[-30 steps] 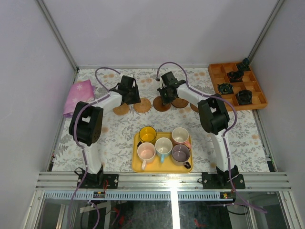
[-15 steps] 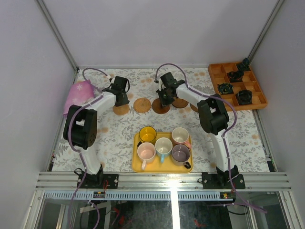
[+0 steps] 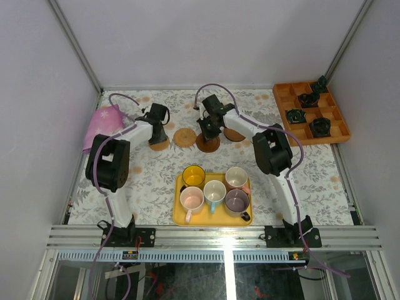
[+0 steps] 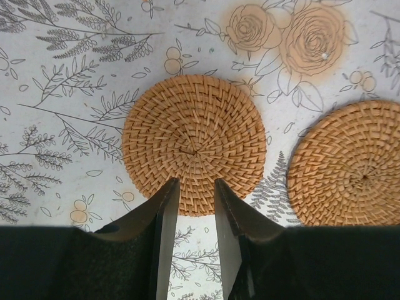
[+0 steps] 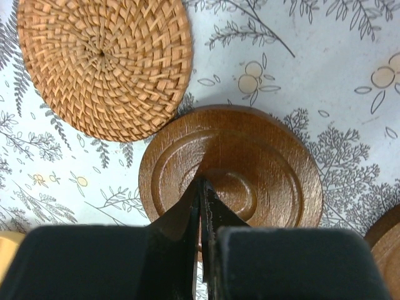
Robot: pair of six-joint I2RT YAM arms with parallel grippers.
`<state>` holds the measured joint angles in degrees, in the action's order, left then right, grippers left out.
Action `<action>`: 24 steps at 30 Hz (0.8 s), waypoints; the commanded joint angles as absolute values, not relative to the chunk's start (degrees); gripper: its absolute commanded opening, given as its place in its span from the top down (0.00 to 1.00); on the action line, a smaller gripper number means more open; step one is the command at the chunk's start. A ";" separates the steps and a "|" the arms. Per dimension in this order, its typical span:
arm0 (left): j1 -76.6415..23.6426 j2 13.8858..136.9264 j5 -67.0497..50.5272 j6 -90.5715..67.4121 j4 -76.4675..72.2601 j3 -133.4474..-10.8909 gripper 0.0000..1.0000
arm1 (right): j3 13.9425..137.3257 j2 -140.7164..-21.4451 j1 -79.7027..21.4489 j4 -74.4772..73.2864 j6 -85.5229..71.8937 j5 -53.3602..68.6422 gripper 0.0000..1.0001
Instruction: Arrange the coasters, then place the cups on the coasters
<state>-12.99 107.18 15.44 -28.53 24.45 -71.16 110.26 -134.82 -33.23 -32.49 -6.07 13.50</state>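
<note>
Five coasters lie in a row at the back of the table, the rightmost hidden under my right arm. Two are woven tan: coaster [image 3: 158, 145] and coaster [image 3: 185, 137]. Two are dark wood: coaster [image 3: 208, 145] and coaster [image 3: 235, 134]. My left gripper [image 4: 194, 187] hovers open with a narrow gap over the near edge of the leftmost woven coaster [image 4: 194, 140]. My right gripper [image 5: 202, 182] is shut, its tips resting on a dark wooden coaster [image 5: 262, 181]. Several cups stand on the yellow tray [image 3: 180, 215]: yellow [image 3: 194, 175], salmon [image 3: 237, 177], white-and-blue [image 3: 215, 190], pale pink [image 3: 192, 198], purple-grey [image 3: 237, 200].
An orange compartment tray [image 3: 284, 94] with small black objects sits at the back right. A pink cloth [image 3: 103, 123] lies at the back left. White walls close in the table on three sides.
My left gripper has swung left to the leftmost woven coaster and narrowed. My right gripper has shifted left and nearer, and the dark coaster under its tips slid with it.
</note>
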 commanded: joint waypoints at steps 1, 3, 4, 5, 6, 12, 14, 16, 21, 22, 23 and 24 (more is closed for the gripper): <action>-12.39 108.98 16.96 -29.11 25.49 -71.39 0.72 | 114.21 -137.87 -34.01 -35.39 -5.45 14.62 1.00; -12.26 109.87 16.86 -28.94 25.53 -71.84 0.72 | 114.43 -138.21 -34.01 -35.33 -5.60 14.01 1.00; -12.22 110.23 16.73 -28.92 25.57 -72.12 0.72 | 114.37 -138.21 -34.01 -35.29 -5.76 13.59 1.00; -12.14 110.62 16.48 -28.91 25.58 -72.37 0.72 | 114.26 -138.33 -34.01 -35.25 -5.92 12.94 1.00; -12.09 111.05 16.33 -28.91 25.58 -72.69 0.72 | 114.12 -138.36 -34.01 -35.24 -5.95 12.27 1.00; -11.84 113.71 15.17 -28.57 25.54 -74.96 0.73 | 114.34 -139.08 -33.95 -36.16 -6.37 6.48 1.00; -11.67 114.46 14.88 -28.48 25.50 -75.71 0.73 | 114.39 -139.20 -33.93 -36.34 -6.54 4.82 1.00; -11.59 115.32 14.43 -28.39 25.57 -76.41 0.73 | 114.41 -139.28 -33.93 -36.47 -6.70 3.48 1.00; -11.50 116.16 12.91 -28.64 25.56 -77.23 0.73 | 114.72 -139.31 -33.63 -36.53 -7.60 0.70 1.00; -11.51 116.04 12.79 -28.73 25.57 -77.11 0.73 | 114.83 -139.31 -33.45 -36.55 -7.77 0.48 1.00; -11.44 115.94 12.68 -28.74 25.58 -76.93 0.73 | 114.87 -139.37 -33.34 -36.56 -7.98 0.33 1.00; -11.45 115.79 12.69 -28.82 25.53 -76.79 0.73 | 114.95 -139.39 -33.19 -36.61 -8.18 0.06 1.00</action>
<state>-11.86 113.95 14.57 -28.49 24.93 -76.82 114.21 -136.77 -33.69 -34.00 -7.62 5.37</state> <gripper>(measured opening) 0.272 0.010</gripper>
